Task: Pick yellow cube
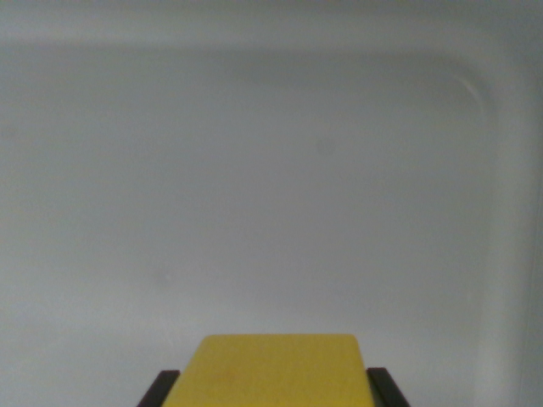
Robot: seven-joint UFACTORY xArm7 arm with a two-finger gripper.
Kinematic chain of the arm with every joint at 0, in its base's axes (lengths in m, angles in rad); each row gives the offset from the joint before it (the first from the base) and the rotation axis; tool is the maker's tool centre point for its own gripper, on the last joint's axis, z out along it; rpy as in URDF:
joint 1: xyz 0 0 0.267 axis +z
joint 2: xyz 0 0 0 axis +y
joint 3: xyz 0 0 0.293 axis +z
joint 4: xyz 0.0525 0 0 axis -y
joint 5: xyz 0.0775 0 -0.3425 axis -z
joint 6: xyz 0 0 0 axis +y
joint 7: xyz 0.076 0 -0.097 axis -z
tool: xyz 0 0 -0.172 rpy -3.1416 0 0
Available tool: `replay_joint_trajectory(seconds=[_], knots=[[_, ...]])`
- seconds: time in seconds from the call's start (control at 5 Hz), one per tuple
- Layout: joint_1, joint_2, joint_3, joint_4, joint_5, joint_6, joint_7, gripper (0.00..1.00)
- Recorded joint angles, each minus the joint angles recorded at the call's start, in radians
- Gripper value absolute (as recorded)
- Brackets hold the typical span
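Tray: a pale grey tray [254,170] filled nearly the whole wrist view; its raised rim curved round at the upper right corner and ran down the right edge. The floor of it was bare apart from faint marks.

Cube: the yellow cube [280,369] sat at the bottom edge of the view, midway across, only its top face and rounded upper corners showing. It was lifted clear of the tray floor.

Jaws: two dark fingers [158,390] showed as slim black slivers, one on each side of the cube, touching or all but touching its left and right faces. The gripper [273,392] therefore looked clenched on the cube, judged from how tightly the fingers flanked it with no gap to be seen.

Key relation: the cube lay directly between the jaws, centred, not off to either side. Its faces ran square to the fingers, so no turning seemed called for.

Step judged: the grasp appeared made; the cube was already lifted away from the tray.

Risk: a slack grip might let the cube slip.
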Motion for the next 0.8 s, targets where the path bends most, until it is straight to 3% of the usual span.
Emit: replay_joint_trajectory(seconds=[0.2,0.4,0.6,0.8], knots=[[0.0002,-0.013,-0.001,0.027,-0.0027,0.039,0.003,1.0],[0.0002,-0.013,-0.001,0.027,-0.0027,0.039,0.003,1.0],[0.0005,-0.024,-0.002,0.05,-0.005,0.074,0.007,1.0],[0.0005,-0.024,-0.002,0.05,-0.005,0.074,0.007,1.0]])
